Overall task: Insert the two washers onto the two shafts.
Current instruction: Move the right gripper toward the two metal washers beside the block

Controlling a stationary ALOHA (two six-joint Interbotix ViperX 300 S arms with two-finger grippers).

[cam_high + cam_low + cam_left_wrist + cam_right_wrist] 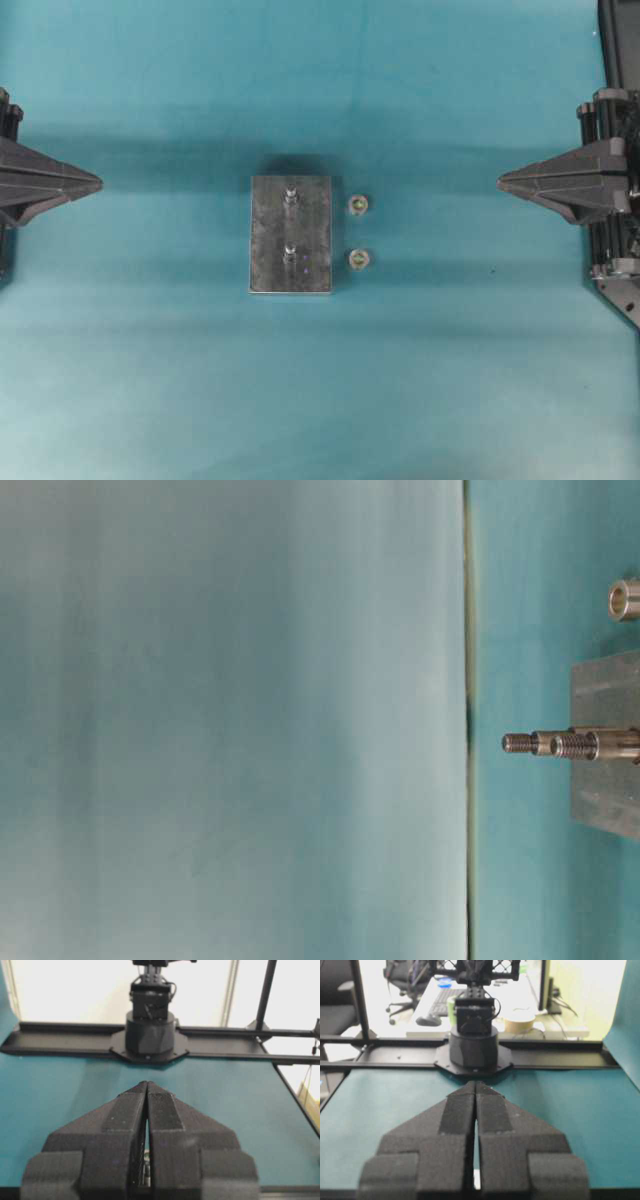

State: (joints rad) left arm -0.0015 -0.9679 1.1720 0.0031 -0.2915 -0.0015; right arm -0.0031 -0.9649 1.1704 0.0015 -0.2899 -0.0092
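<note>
Two closed grippers, left (95,182) and right (503,181), sit well back at the worktop (150,380) edges, leaving clear access to the block (291,248) whose two shafts (290,196) stand upright for loading, two washers (358,205) lying just beside it.

Teal cloth (150,380) all over, darker in bands of shadow. Dull grey, mottled block (270,255) in the middle, with two silver shafts (290,196) (threaded tips bright). Two silvery washers (359,205) just right, yellowish-green at the bore. Matte black grippers, left (98,182) and right (502,181). Black rail (60,1042) far off.
</note>
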